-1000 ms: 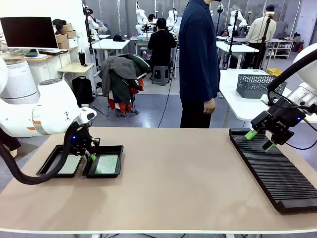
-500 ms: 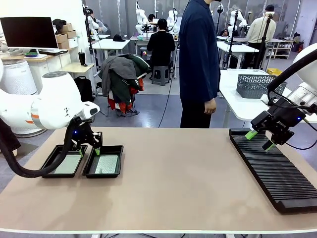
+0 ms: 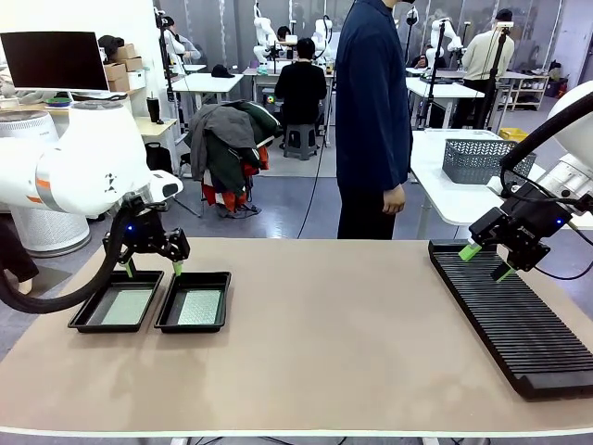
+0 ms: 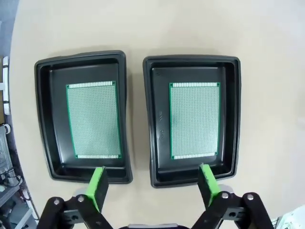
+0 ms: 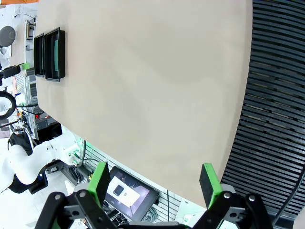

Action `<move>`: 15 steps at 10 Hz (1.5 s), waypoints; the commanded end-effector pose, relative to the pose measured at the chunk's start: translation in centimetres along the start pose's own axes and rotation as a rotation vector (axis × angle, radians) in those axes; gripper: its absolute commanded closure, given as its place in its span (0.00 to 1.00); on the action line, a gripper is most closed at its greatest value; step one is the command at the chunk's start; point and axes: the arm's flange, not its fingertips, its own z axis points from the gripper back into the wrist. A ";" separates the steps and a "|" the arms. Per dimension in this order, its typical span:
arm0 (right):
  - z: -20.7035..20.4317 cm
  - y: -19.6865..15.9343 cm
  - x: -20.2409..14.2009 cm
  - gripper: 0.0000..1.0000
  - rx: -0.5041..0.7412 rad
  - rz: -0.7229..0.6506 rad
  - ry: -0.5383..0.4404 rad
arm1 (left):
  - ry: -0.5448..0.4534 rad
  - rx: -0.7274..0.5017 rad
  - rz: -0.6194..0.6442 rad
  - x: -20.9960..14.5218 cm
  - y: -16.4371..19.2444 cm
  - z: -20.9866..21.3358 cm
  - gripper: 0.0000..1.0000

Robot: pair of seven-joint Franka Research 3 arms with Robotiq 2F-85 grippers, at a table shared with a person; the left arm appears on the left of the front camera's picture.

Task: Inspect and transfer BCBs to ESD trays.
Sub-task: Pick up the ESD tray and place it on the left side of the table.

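Two black ESD trays sit side by side at the table's left: one (image 3: pixel 116 309) (image 4: pixel 81 114) and its neighbour (image 3: pixel 195 302) (image 4: pixel 193 119). Each holds a pale-green BCB lying flat, one (image 3: pixel 128 307) (image 4: pixel 93 119) and the other (image 3: pixel 200 307) (image 4: pixel 194 120). My left gripper (image 3: pixel 153 269) (image 4: pixel 152 186) hovers open above the far rims of the trays, holding nothing. My right gripper (image 3: pixel 486 260) (image 5: pixel 155 183) hangs open and empty over the far end of the slotted rack (image 3: pixel 514 315) (image 5: pixel 276 95).
A person in a dark blue coat (image 3: pixel 372 120) stands at the table's far edge, hand (image 3: pixel 393 197) hanging down. The long black ribbed rack lies along the right side. Bare tan tabletop (image 3: pixel 324 343) spans the middle. A grey basket (image 3: pixel 477 159) stands on another table behind.
My left gripper opened, letting go in the right-hand tray, and rose up and back above the trays. The right arm stayed still.
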 end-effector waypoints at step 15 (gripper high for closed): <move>0.0 0.2 -0.2 0.00 0.002 -0.020 -0.010 | 0.017 0.014 -0.009 0.0 0.0 0.6 0.00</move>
